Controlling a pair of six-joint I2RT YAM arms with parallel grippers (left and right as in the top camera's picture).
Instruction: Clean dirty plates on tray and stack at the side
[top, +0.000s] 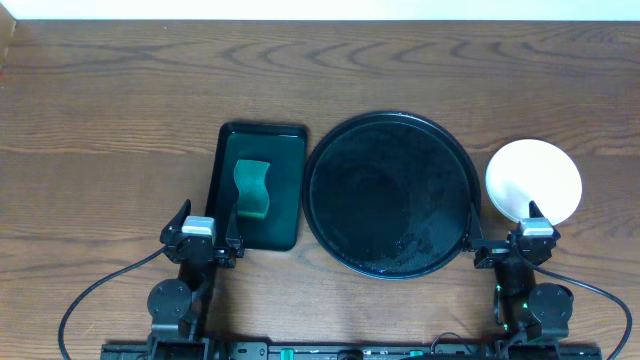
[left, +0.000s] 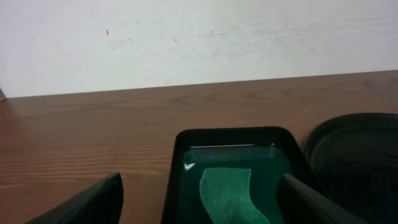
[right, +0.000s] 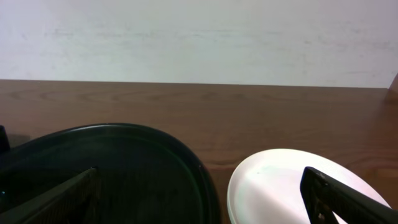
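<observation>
Plates: a round white plate (top: 533, 180) (right: 280, 186) lies flat on the table, right of the tray; only its white top face shows, and I cannot tell whether others lie beneath it.
Plate to tray: just beside the tray's right rim, apart from it, with a thin strip of wood between them.
Tray: the large round black tray (top: 390, 195) (right: 124, 168) (left: 354, 155) sits at the table's middle, its glossy floor showing in full, with small bright specks toward the near right.
Right gripper: the right gripper (top: 503, 222) (right: 199, 180) hangs at the near edge, between tray and plate, one finger over the tray's rim and the other over the plate's near edge; its jaws stand wide apart and hold nothing.
Left gripper: the left gripper (top: 208, 215) (left: 200, 180) hangs at the near left, at the near-left corner of the small tray; its jaws are spread wide with nothing in them.
Small tray: a dark rectangular small tray (top: 285, 190) (left: 233, 132) lies just left of the round one, its long side running near to far.
Sponge: a green sponge (top: 252, 189) (left: 230, 193) with wavy sides lies inside the small tray.
Table: brown wood-grain table (top: 100, 120).
Wall: a pale wall (left: 186, 37) stands at the far side.
Cables: black cables (top: 90, 290) loop outward from both arm bases at the near edge.
</observation>
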